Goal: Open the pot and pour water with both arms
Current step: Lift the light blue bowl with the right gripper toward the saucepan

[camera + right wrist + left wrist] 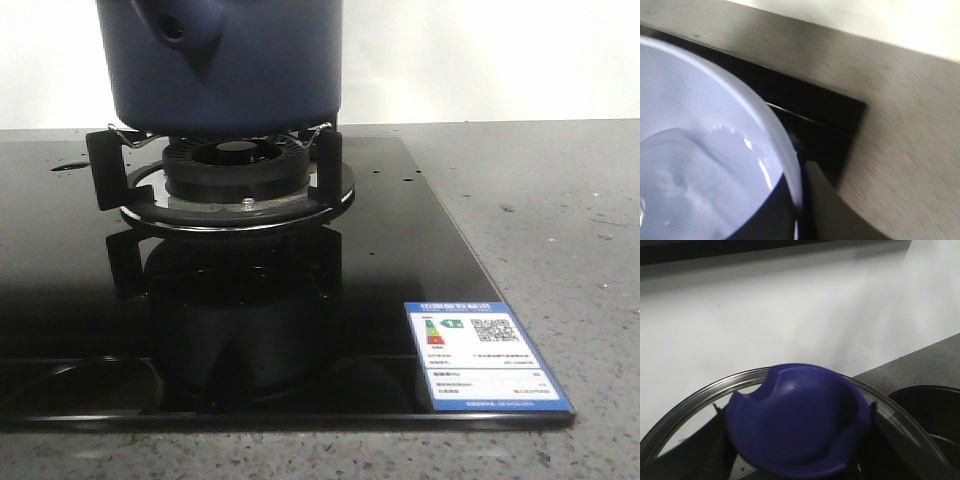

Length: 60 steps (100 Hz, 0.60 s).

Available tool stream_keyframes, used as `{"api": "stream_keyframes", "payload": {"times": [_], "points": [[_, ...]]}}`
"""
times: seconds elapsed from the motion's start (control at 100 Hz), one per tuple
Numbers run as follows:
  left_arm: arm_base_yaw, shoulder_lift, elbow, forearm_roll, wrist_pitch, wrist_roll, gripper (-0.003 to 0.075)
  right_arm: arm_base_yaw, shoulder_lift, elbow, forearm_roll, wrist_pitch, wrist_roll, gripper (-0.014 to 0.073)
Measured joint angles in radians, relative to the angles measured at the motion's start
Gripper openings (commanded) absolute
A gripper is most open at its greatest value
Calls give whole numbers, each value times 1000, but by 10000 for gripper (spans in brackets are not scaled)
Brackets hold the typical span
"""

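Observation:
The dark navy-blue pot (240, 60) stands on the gas burner (235, 170), its stubby hollow handle (185, 30) pointing forward-left; its top is cut off by the frame. Neither gripper shows in the front view. In the left wrist view my left gripper (797, 440) is shut on the blue knob (795, 420) of a glass lid with a metal rim (700, 395), held tilted against the white wall. In the right wrist view my right gripper (797, 205) is shut on the rim of a periwinkle bowl (700, 165) holding water; one finger (827, 210) lies outside the rim.
The black glass hob (400, 250) carries a blue-edged energy label (485, 355) at its front right corner. Grey stone counter (560, 220) lies to the right. A dark round rim (930, 415) shows beside the lid; I cannot tell what it is.

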<state>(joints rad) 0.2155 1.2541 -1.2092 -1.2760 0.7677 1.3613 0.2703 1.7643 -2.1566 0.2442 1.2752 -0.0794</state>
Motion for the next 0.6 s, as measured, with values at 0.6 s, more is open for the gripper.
{"api": "stream_keyframes", "payload": {"times": [0.6], "points": [[46, 2, 0, 0, 0, -24, 329, 155, 149, -106, -57, -238, 7, -41]]}}
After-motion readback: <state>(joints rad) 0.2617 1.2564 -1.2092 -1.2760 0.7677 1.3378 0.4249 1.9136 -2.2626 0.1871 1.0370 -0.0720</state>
